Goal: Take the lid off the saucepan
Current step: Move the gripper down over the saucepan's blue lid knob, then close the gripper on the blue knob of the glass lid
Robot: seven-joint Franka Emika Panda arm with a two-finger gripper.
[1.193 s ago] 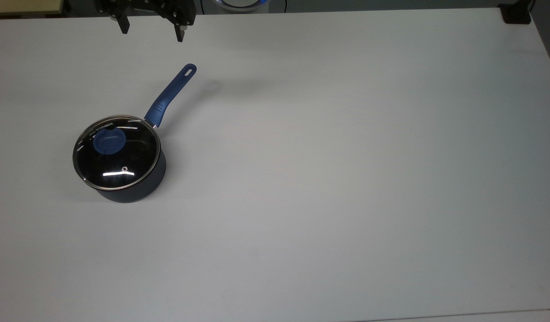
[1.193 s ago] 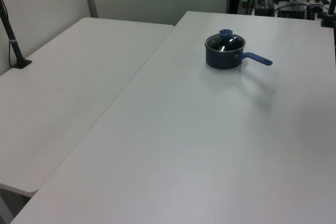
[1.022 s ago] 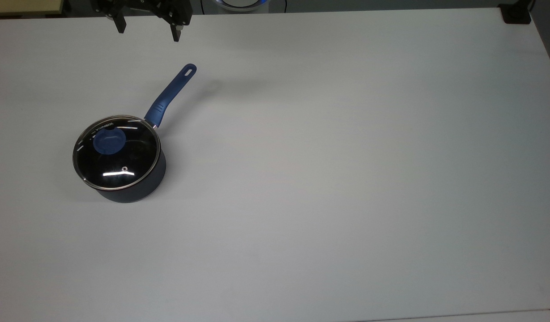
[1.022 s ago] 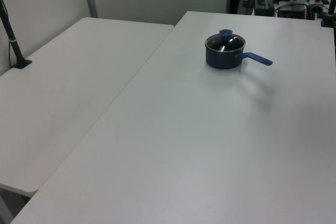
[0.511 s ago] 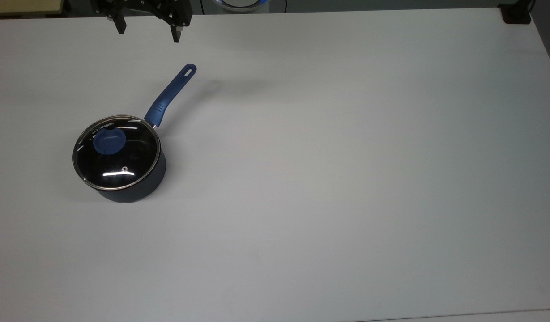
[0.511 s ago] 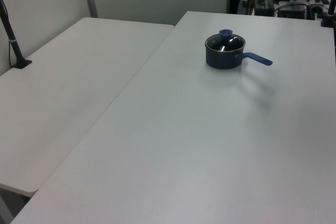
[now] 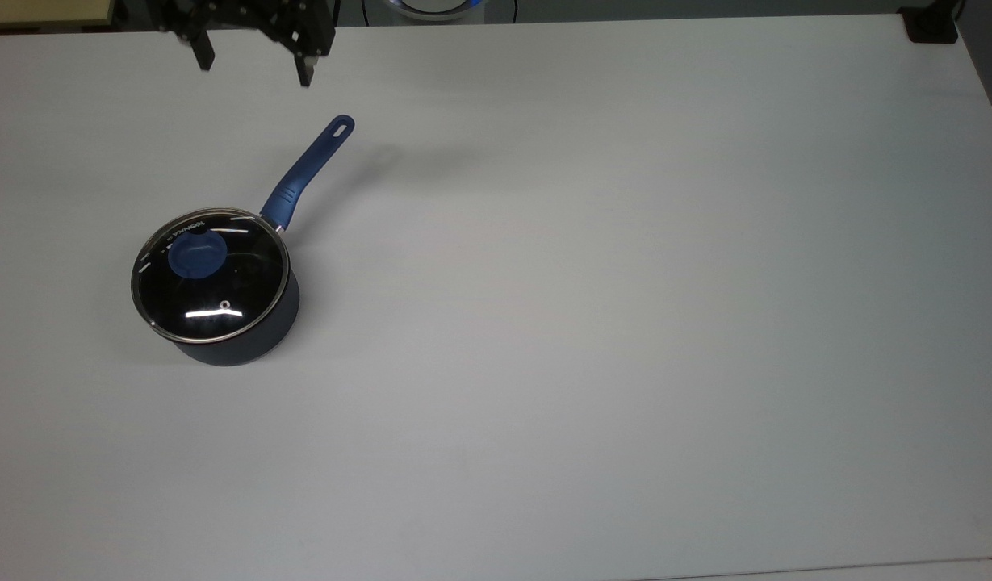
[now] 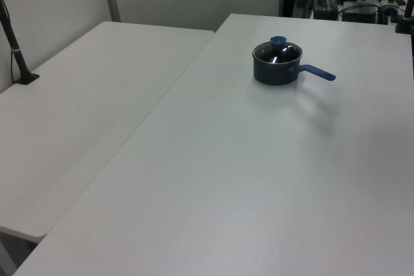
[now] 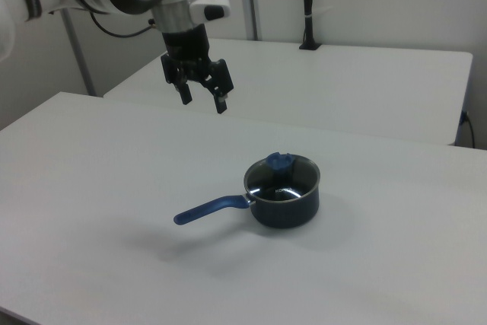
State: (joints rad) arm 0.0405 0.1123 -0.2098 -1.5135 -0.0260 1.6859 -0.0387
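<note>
Hanging with its fingers spread and empty, the gripper (image 9: 202,101) sits high above the table, well apart from the saucepan (image 9: 283,197) below it. Its glass lid (image 7: 211,274) looks rigid, breakable and slick; the blue knob (image 7: 195,254) seems the sensible hold.

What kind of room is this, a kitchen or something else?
Probably a lab or office, not a kitchen: the saucepan stands alone on a plain white table, a robot arm's gripper hangs above, and partition walls stand behind.

pincer (image 7: 252,71) body cut by top view's upper edge, lid (image 8: 277,52) vent too small in left view
</note>
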